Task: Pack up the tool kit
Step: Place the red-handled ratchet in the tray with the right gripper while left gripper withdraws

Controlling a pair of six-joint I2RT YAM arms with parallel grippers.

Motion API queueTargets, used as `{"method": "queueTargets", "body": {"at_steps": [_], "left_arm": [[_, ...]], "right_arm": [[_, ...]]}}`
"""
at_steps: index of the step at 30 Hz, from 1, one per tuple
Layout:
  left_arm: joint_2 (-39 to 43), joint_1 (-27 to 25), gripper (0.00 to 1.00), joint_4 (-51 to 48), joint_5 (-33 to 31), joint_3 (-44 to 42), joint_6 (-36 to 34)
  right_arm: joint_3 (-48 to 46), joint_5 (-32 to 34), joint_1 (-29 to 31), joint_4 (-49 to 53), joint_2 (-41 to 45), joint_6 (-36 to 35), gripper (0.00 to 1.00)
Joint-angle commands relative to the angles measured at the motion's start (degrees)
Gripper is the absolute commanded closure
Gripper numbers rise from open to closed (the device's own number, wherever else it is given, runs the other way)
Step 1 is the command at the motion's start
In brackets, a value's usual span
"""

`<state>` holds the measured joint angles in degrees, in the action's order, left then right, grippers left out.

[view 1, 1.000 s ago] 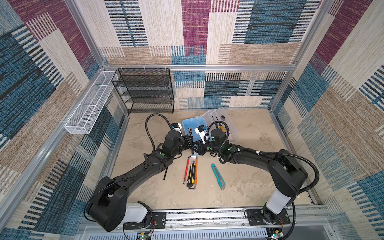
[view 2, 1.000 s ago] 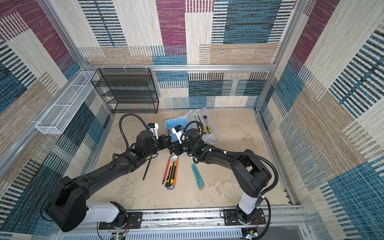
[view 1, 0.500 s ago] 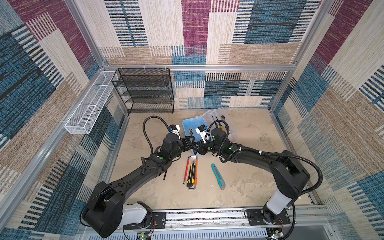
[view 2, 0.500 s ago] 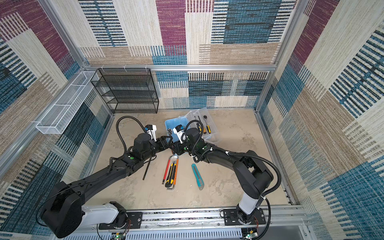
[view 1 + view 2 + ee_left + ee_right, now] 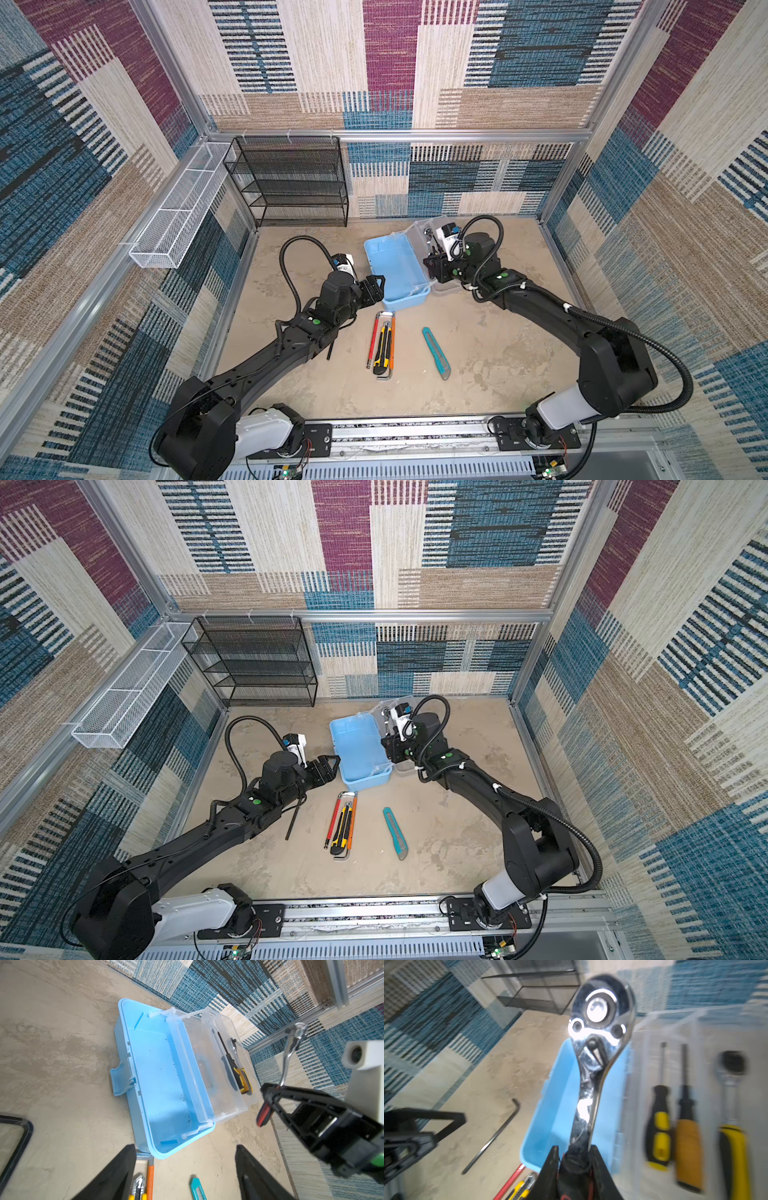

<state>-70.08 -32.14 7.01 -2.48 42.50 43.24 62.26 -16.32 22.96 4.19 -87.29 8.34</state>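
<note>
Two grippers worked; the left gripper (image 5: 376, 287) stood spread and empty beside the open tool kit (image 5: 395, 266), its tub bare; the right gripper (image 5: 574, 1154) pinched a ratchet (image 5: 591, 1076) above it; stowing seemed underway, next lowering and releasing.

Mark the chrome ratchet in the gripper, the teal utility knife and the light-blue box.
chrome ratchet (image 5: 591, 1080): right wrist view, middle of its shaft.
teal utility knife (image 5: 436, 353): in a top view, middle of its body.
light-blue box (image 5: 160, 1076): left wrist view, bare inside floor.
</note>
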Motion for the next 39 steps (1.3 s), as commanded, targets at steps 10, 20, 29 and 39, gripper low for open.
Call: {"method": "queueTargets", "body": {"at_steps": [10,20,29,39], "left_arm": [[-0.65,0.06,0.22,-4.18,-0.53,-0.29,-1.81],[0.39,0.12,0.22,-5.07,-1.81,-1.59,-2.20],[1.19,0.16,0.22,-5.07,-2.34,-2.76,-2.16],[1.64,0.15,0.22,-5.12,-2.61,-3.25,-2.12]], "right_arm": [[8.42,10.91,-7.16,10.49,-5.50,-15.94,0.94],[13.28,12.60,-8.29,11.53,-11.16,-18.14,0.93],[15.87,12.82,-8.88,12.44,-14.85,-18.34,0.88],[17.01,13.27,-8.90,13.05,-15.72,-17.26,0.77]]}}
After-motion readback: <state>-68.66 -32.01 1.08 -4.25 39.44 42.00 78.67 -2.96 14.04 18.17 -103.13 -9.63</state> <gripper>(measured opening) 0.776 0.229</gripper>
